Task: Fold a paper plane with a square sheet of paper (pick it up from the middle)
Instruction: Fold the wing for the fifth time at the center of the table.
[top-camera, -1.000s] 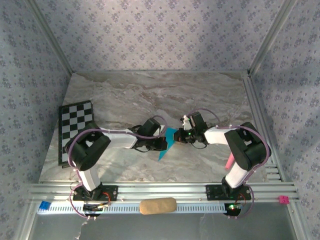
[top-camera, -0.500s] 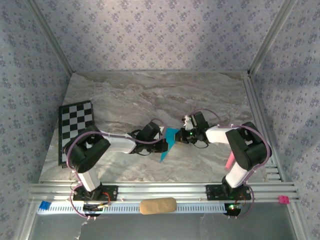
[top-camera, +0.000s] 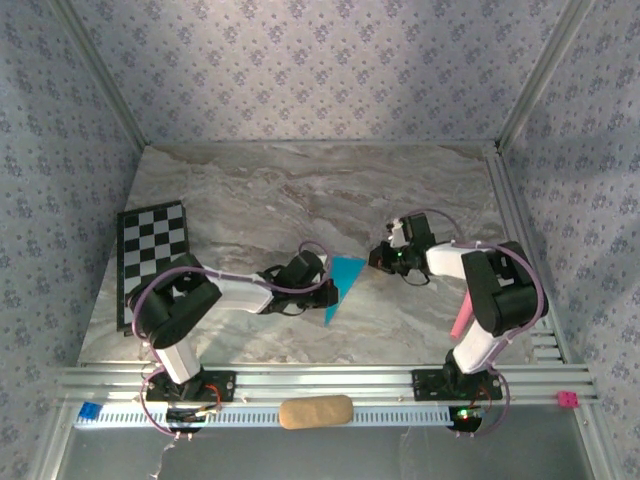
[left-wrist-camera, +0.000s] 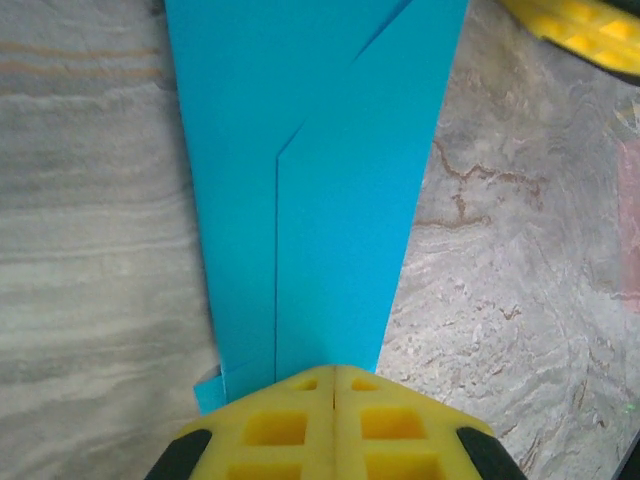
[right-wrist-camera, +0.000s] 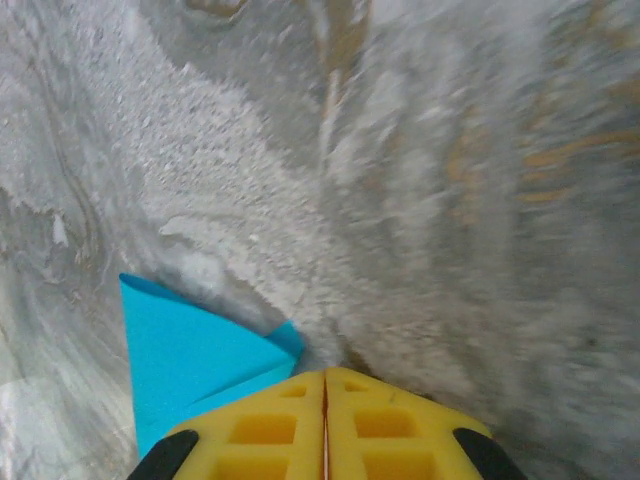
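My left hand (left-wrist-camera: 330, 370) is shut and pressing on the left side of the paper plane (left-wrist-camera: 320, 180), mid-table (top-camera: 250, 190). Right hand (right-wrist-camera: 325, 375) has its fingers together, just right of it. Loads of open marble on the far side.

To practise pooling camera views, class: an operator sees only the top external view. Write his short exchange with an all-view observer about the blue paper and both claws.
Operator: Is the left claw open at the blue paper?
Observer: No. The left wrist view shows it shut, and the paper's narrow end runs under its tips.
Operator: And the right claw?
Observer: Shut too in the right wrist view. A corner of the paper lies just left of its tips, not between them.
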